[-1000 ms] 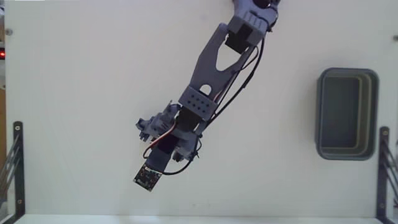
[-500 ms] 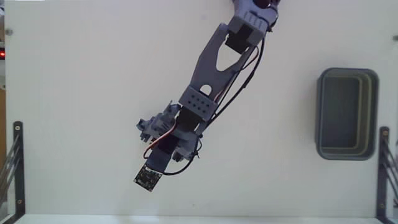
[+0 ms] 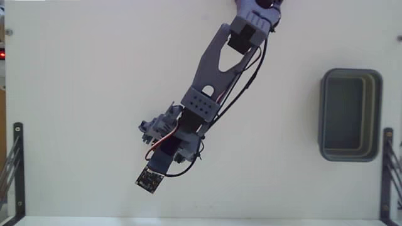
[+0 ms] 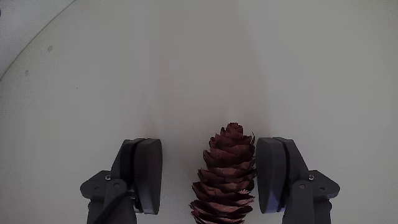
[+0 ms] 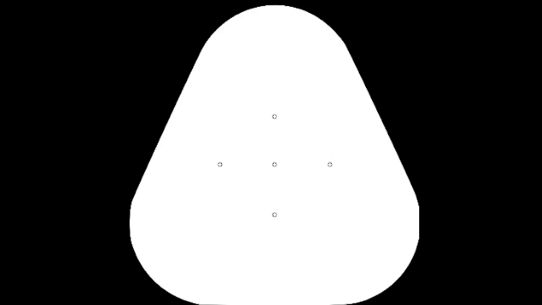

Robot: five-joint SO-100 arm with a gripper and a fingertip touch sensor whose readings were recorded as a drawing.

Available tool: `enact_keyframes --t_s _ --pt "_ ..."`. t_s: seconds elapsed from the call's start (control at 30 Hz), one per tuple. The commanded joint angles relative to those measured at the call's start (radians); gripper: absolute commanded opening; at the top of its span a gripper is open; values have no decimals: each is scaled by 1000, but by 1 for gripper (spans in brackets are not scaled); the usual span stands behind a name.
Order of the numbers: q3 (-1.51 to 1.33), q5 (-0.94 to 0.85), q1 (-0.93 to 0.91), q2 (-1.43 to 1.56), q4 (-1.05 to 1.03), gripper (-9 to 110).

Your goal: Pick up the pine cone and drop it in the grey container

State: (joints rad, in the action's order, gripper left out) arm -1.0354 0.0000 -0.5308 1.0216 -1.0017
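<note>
In the wrist view the reddish-brown pine cone (image 4: 227,174) lies on the white table, tip pointing away. My gripper (image 4: 210,149) is open with one finger on each side of it. The cone sits close to the right finger (image 4: 273,171) and a clear gap separates it from the left finger (image 4: 146,171). In the fixed view the grey arm (image 3: 213,69) reaches from the top down to the lower left and covers the cone. The grey container (image 3: 379,113) stands far off at the right, nothing showing inside it.
Black metal brackets (image 3: 16,163) stand at the table's lower left and lower right (image 3: 388,169) edges, the right one just below the container. A wrist camera board (image 3: 149,179) sticks out at the arm's low end.
</note>
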Motion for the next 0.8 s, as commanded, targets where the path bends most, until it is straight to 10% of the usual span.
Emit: enact_keyframes --t_s 0.0,0.77 --pt "2 0 -4 60 4 90" --pt "2 0 -4 60 4 83"
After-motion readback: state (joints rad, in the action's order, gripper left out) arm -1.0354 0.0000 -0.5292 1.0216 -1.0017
